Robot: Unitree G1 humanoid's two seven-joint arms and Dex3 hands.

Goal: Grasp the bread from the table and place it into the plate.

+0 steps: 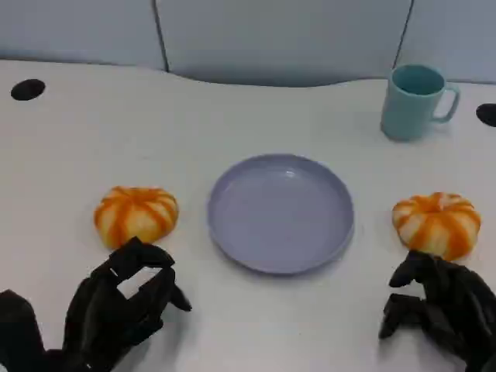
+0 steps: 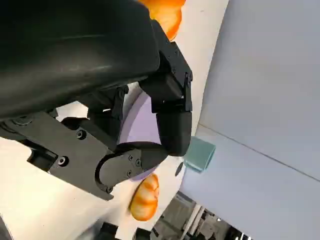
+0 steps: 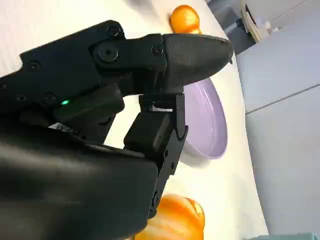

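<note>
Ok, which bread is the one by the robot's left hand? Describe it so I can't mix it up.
Start at the lilac plate in the table's middle. The bread you want lies left of it in the head view, just beyond the left robot hand. Its twin, the other orange-and-white striped bun, lies to the plate's right, nearer the teal mug.

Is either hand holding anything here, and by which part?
Nothing is held. The left hand and right hand hover near the breads, touching neither.

- A white worktop fills the scene, its far edge curving.
- Black cable holes sit at 10 o'clock and 2 o'clock.
- Pale grey-blue partition panels stand behind, split by dark seams.
- Light is soft and even.
</note>
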